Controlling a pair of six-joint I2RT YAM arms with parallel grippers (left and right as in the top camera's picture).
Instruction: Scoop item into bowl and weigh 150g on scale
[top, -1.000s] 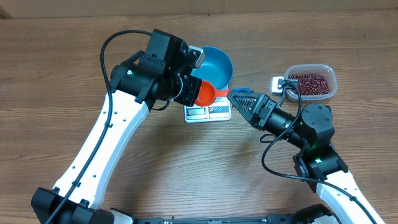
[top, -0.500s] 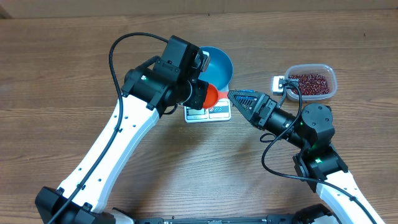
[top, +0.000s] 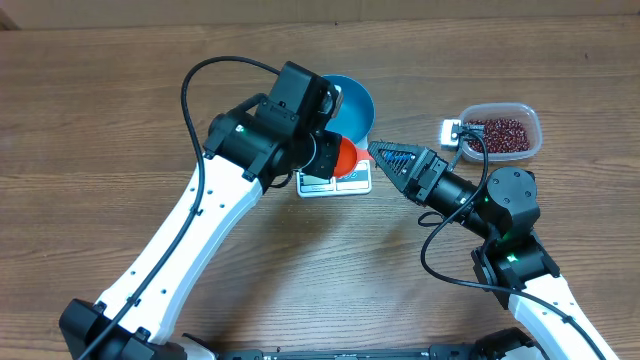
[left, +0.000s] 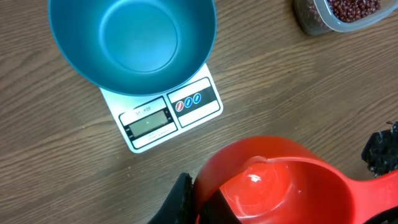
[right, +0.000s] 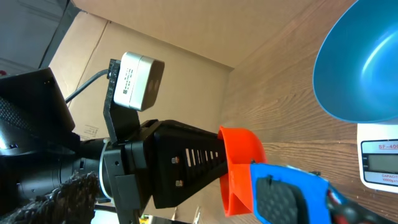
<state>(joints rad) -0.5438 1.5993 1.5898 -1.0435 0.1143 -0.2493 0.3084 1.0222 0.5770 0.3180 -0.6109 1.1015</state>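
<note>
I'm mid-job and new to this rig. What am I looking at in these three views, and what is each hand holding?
Two white robot arms work at a wooden table. One picture looks down from above; the other two come from a camera on each wrist. The left hand is shut on an orange-red scoop, which is empty. The right hand is open, holds nothing, and points toward the scoop. A blue bowl, also empty, sits on the white scale. The red beans lie in a clear tub near the right arm.
</note>
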